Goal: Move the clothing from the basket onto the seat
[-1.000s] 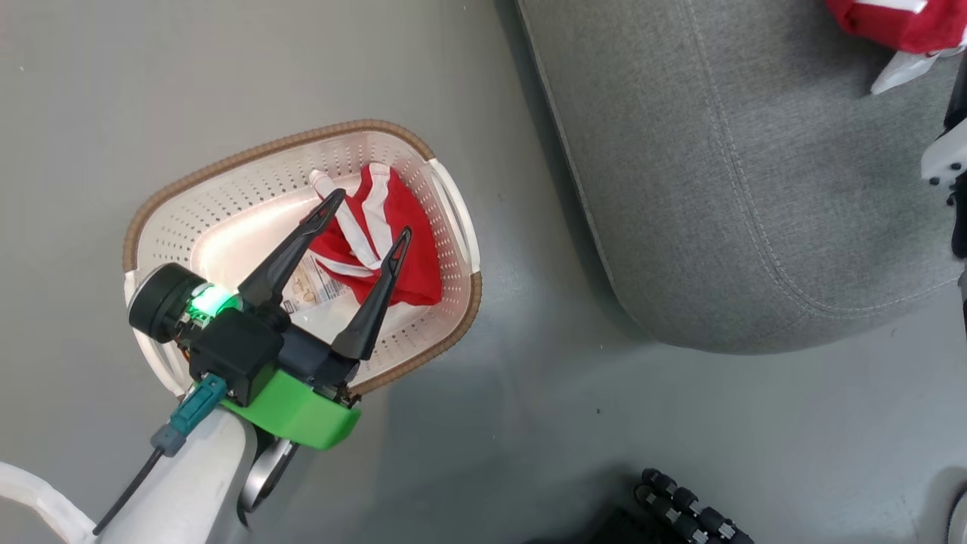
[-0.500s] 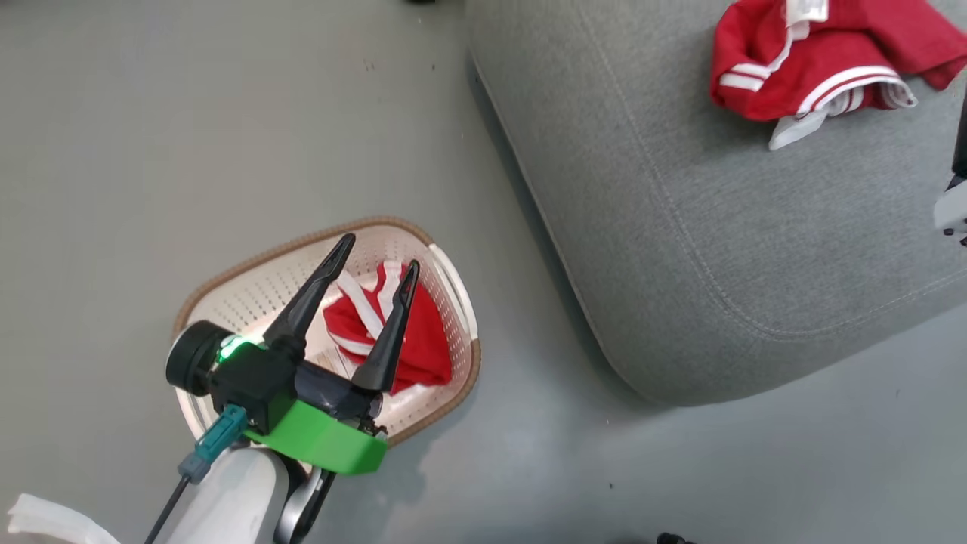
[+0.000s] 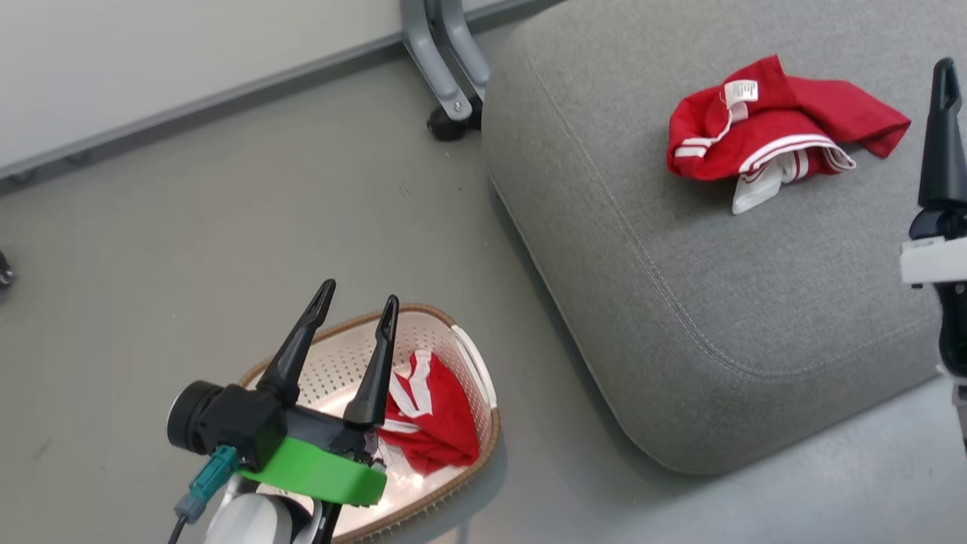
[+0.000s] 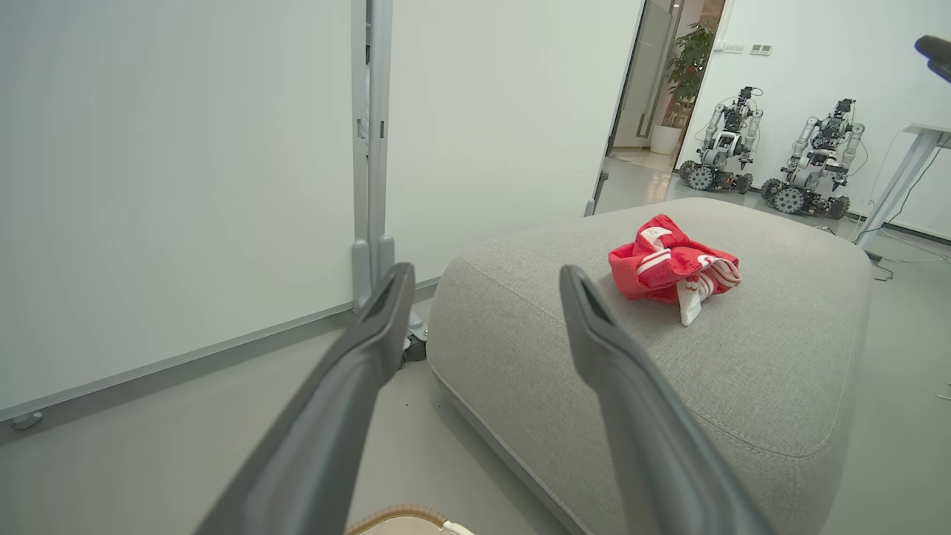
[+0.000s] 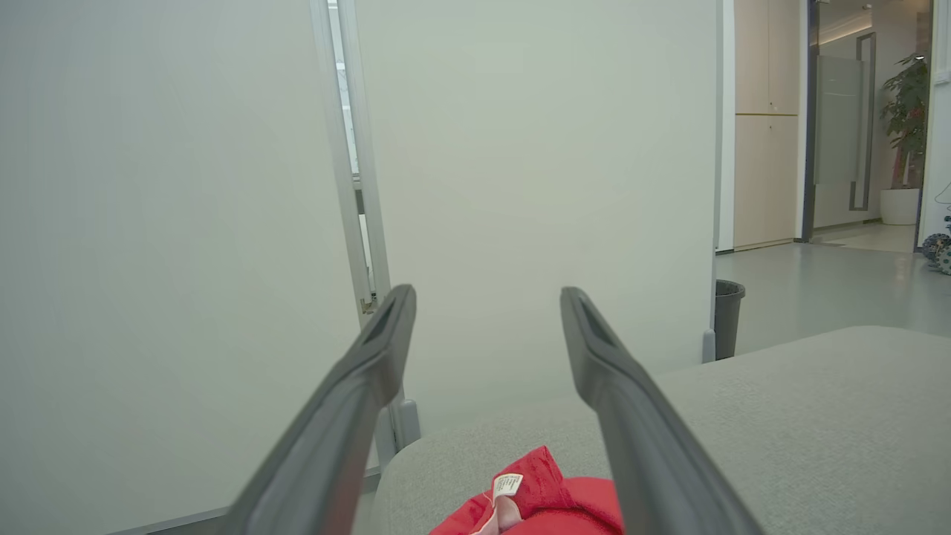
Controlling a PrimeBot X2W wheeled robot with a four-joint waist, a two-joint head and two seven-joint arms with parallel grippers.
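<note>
One red garment with white stripes (image 3: 429, 412) lies in the right half of the cream basket (image 3: 338, 361) on the floor. My left gripper (image 3: 359, 293) hangs open and empty above the basket's left side, its tips past the far rim; the left wrist view looks between the open left gripper (image 4: 487, 271) toward the seat. The second red garment (image 3: 763, 128) lies bunched on the grey seat (image 3: 665, 272), white label up. My right gripper (image 5: 487, 293) is open and empty well above the seat; one of its fingers (image 3: 943, 143) shows at the head view's right edge.
A white partition wall stands behind the seat, with its grey foot and caster (image 3: 447, 83) on the floor by the seat's far corner. Other robots (image 4: 724, 141) are parked far off. A dark bin (image 5: 728, 316) stands beyond the seat.
The head camera has swung up, shifting the whole picture down. My left gripper has risen off the garment in the basket, empty, its fingers still wide open. The right finger came into view.
</note>
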